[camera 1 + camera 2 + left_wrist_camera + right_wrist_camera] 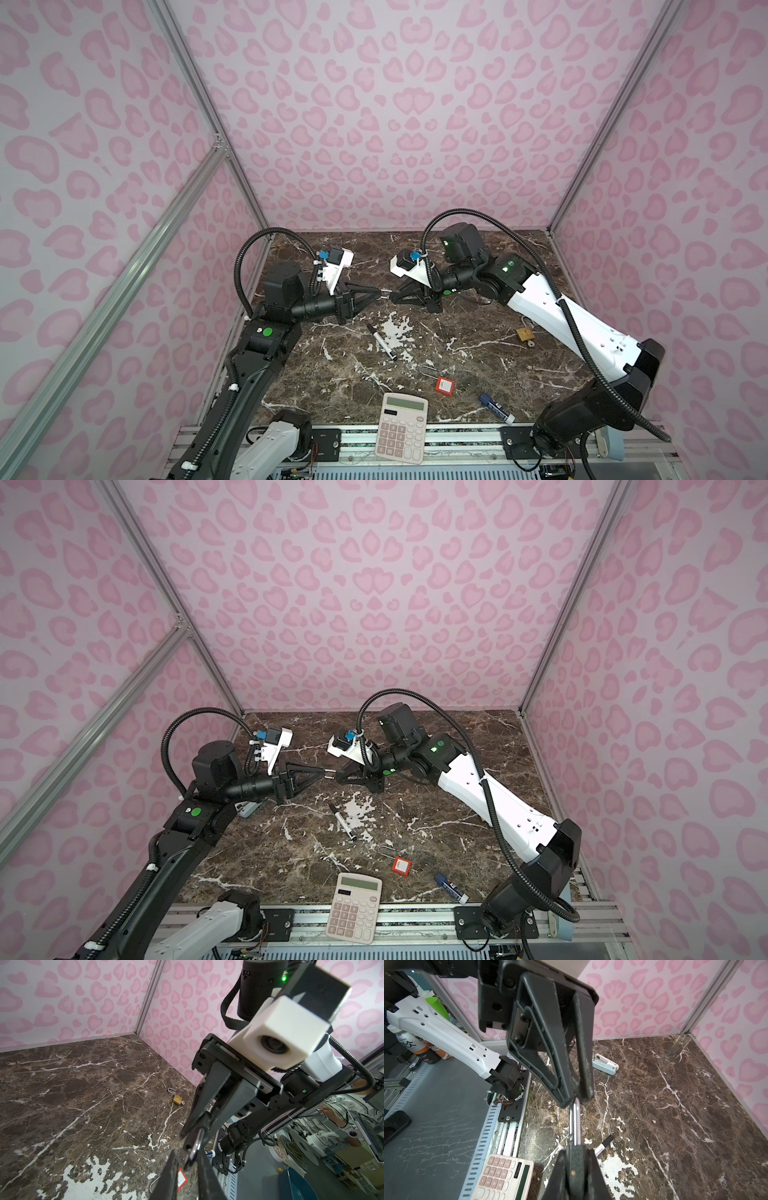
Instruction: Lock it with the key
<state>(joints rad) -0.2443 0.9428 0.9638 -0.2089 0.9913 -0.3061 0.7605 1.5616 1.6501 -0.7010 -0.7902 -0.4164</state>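
Two arms of like build. Left arm (pixel 249 374), lower left in a top view: black shell, white link below it. Right arm (pixel 540 299): long white link pierced with small slots and holes, black joint housings. We log round green stickers (pixel 267 331) on the joints, black corrugated cable (pixel 580 340) bound with white zip ties (pixel 234 387), and blue connectors (pixel 413 254). Wrist camera housing (pixel 291 1022): white cube, round lens. Right gripper (pixel 576 1101) and left gripper (pixel 574 1148): black triangular fingers (pixel 546 997), ribbed, with screw heads.
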